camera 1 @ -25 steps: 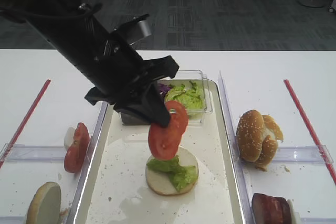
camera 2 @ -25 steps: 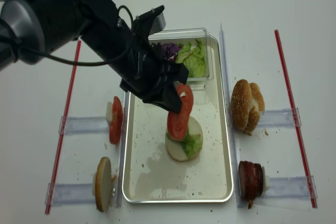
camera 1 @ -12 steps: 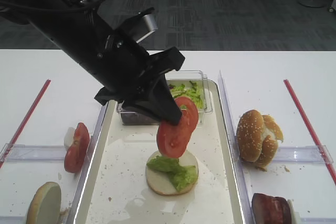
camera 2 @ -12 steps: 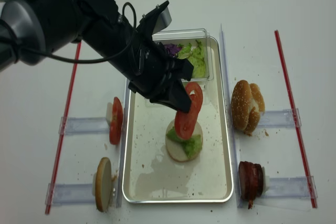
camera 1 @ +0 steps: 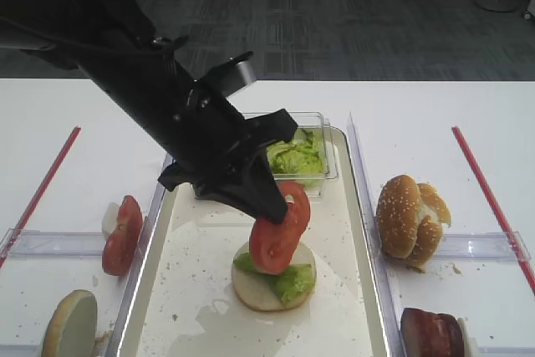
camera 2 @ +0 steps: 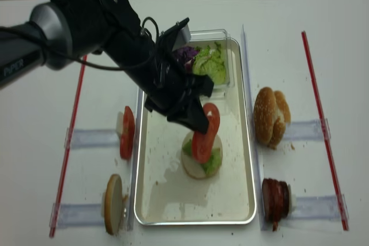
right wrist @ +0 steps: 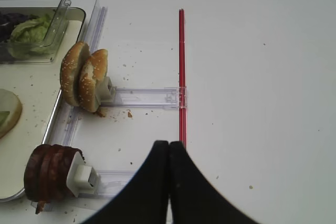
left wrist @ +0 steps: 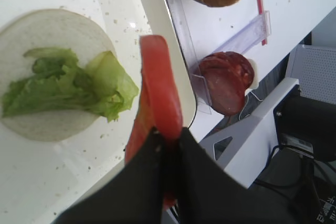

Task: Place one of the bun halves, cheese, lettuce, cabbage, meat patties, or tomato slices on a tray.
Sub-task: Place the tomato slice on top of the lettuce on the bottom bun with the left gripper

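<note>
- Tomato slice (camera 1: 278,227) hangs on edge from the left hand (camera 1: 269,204), pinched shut at its upper rim, just above the lettuce (camera 1: 280,274) on a bun half (camera 1: 273,283) in the tray (camera 1: 209,307).
- Handling, as I judge: thin, wet, floppy and easily torn; a light pinch near the rim suits it, and it may cling to the fingers.
- Right hand (right wrist: 168,182) sits closed on nothing over the counter (right wrist: 262,77).
- Hidden: the slice's gripped edge, and the purple cabbage behind the arm in the first high view.
</note>
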Tool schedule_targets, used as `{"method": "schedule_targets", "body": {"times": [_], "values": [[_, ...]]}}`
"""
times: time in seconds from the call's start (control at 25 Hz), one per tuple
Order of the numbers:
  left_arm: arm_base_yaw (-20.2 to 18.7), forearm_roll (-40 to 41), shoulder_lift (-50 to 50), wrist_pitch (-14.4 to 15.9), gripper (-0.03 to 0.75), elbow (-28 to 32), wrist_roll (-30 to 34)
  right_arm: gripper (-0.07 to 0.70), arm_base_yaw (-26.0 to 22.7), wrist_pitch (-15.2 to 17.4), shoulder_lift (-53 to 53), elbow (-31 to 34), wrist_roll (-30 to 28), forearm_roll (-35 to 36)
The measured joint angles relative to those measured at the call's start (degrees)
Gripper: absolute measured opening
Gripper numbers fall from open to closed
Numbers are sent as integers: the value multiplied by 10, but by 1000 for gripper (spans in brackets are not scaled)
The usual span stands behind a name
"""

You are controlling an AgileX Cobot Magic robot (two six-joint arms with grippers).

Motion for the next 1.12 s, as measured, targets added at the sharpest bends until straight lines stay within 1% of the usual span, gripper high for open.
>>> {"method": "schedule_targets", "body": {"times": [0.36,0.6,1.12], "values": [[-5,-16,47,-12,5,0,23,36,0,0,0,0,0,0],[-6,-18,70,-18,5,0,25,36,0,0,0,0,0,0],[-6,-18,88,-27,5,0,27,36,0,0,0,0,0,0]]}}
